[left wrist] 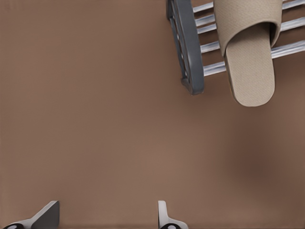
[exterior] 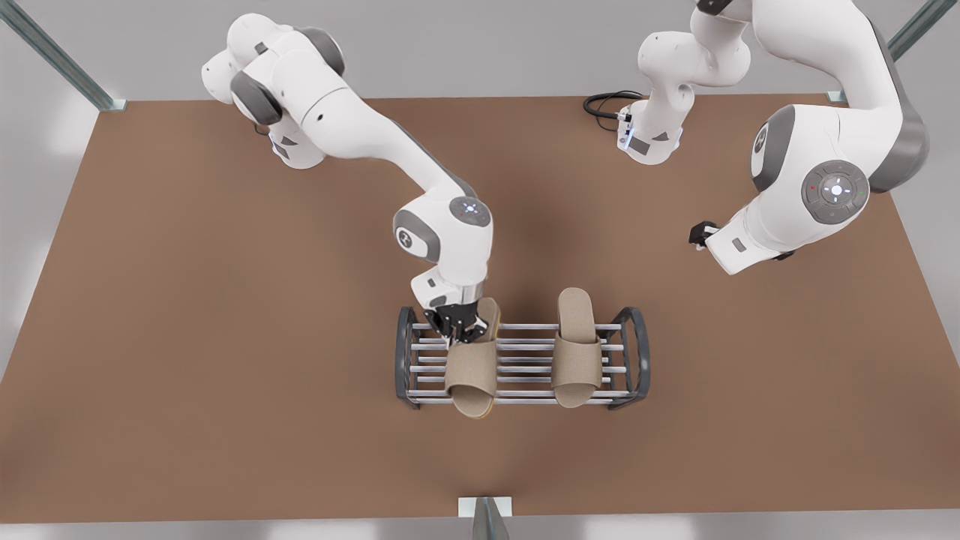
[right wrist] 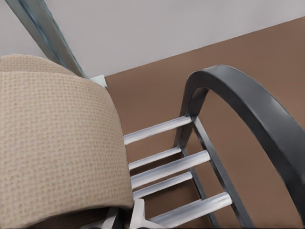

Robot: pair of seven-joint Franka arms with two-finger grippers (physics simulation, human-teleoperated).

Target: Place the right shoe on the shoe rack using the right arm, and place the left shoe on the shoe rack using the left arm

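Two beige woven slippers (exterior: 577, 349) are sitting across the low dark-grey metal shoe rack (exterior: 636, 352). We're seeing the right gripper (exterior: 459, 328) pinching the soft, light left-hand slipper (exterior: 471, 379) at the edge of its strap; the left gripper (left wrist: 102, 217), jaws spread, is waiting above bare brown bench (exterior: 187, 337), well apart.

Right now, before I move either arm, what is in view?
shoe rack: one, dark grey with silvery bars, on the table
slipper under the right gripper: one, beige, on the rack bars, front view's left
other slipper: one, beige, on the rack bars, front view's right
table: one, brown
cable: one, black, far edge
right gripper: at the edge of the first slipper's strap
left gripper: open, waiting off the rack
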